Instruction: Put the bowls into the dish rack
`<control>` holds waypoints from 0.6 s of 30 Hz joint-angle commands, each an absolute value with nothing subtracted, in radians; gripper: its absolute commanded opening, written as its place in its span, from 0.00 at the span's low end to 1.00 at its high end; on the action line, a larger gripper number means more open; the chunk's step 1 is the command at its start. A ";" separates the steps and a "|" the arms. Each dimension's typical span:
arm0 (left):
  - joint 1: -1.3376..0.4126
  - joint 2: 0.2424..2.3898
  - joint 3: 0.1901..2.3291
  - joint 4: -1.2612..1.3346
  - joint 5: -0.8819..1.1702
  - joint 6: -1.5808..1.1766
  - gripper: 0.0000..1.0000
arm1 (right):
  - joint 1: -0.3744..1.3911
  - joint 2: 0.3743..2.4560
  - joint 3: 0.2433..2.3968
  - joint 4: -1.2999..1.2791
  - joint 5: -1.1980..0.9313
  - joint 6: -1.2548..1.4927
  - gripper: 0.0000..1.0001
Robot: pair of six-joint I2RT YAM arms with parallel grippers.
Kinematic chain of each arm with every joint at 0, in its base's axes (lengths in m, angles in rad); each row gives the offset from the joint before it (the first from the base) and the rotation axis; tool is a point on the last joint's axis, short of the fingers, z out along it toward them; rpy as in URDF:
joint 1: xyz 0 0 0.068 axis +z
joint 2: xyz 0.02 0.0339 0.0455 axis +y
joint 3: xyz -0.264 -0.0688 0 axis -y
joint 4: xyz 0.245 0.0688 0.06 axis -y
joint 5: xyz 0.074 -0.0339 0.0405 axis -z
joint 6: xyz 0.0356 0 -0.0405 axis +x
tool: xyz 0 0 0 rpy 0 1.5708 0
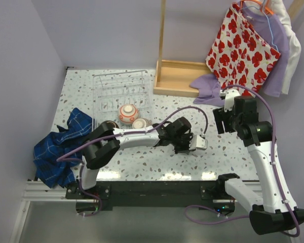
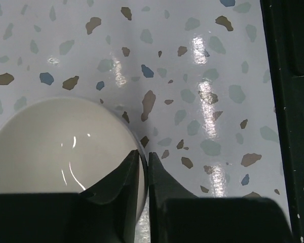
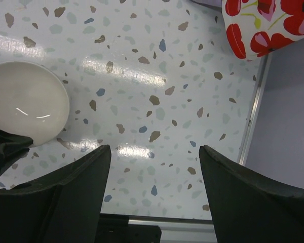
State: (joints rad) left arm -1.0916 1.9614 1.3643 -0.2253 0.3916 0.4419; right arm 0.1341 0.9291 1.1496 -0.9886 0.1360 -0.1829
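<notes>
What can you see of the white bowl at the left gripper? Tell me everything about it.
The white bowl is small, round and plain, glossy like glazed ceramic, with light glinting inside. It is empty and sits upright, mouth up, on the speckled table, outside the dish rack. The left gripper pinches its rim, one finger inside and one outside. Nothing else touches it.

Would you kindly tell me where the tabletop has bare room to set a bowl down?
Bare: the patch between the wooden box, the dish rack and the right arm; also the near strip right of the white bowl. Crowded: the rack's near edge, where bowls sit beside the blue cloth.
</notes>
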 commanded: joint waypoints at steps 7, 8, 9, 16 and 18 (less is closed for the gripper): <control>-1.034 1.732 1.370 -0.271 0.440 0.365 0.00 | 0.127 0.959 1.184 -0.945 0.130 -0.170 0.74; -0.996 1.680 1.368 -0.278 0.452 0.336 0.00 | 0.129 0.972 1.190 -0.946 0.127 -0.172 0.74; -0.967 1.652 1.368 -0.278 0.471 0.319 0.00 | 0.129 0.979 1.203 -0.945 0.124 -0.176 0.74; -0.609 1.467 1.318 -0.070 0.909 -0.045 0.00 | 0.130 1.057 1.318 -0.966 0.052 -0.207 0.72; -0.522 1.396 1.211 0.096 0.952 -0.171 0.00 | 0.130 1.093 1.364 -0.973 0.006 -0.218 0.72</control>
